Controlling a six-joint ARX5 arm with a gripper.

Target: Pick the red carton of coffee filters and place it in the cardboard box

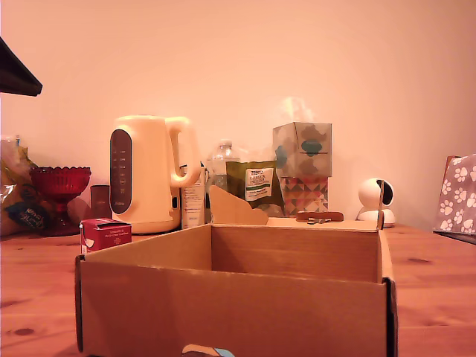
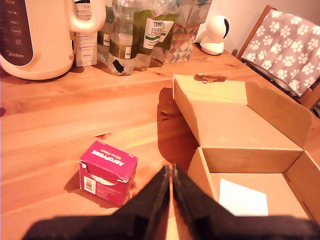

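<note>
The red carton of coffee filters (image 2: 107,171) stands on the wooden table, white lettering on its top; the exterior view shows this red carton (image 1: 105,233) at its left, just beyond the box's corner. The cardboard box (image 1: 234,311) fills the foreground there. In the wrist view the cardboard box (image 2: 260,135) lies open beside the carton, a white slip of paper (image 2: 243,198) on its floor. My gripper (image 2: 170,172) is shut with nothing between its black fingers, hovering above the table between carton and box wall. Only a dark edge of the arm shows in the exterior view.
A cream kettle (image 1: 151,173), a red glass goblet (image 1: 59,186), a bottle, a green packet (image 1: 258,185) and a patterned tissue box (image 1: 303,167) line the back of the table. A white camera (image 1: 375,200) and a paw-print cloth (image 2: 290,47) stand at the exterior view's right.
</note>
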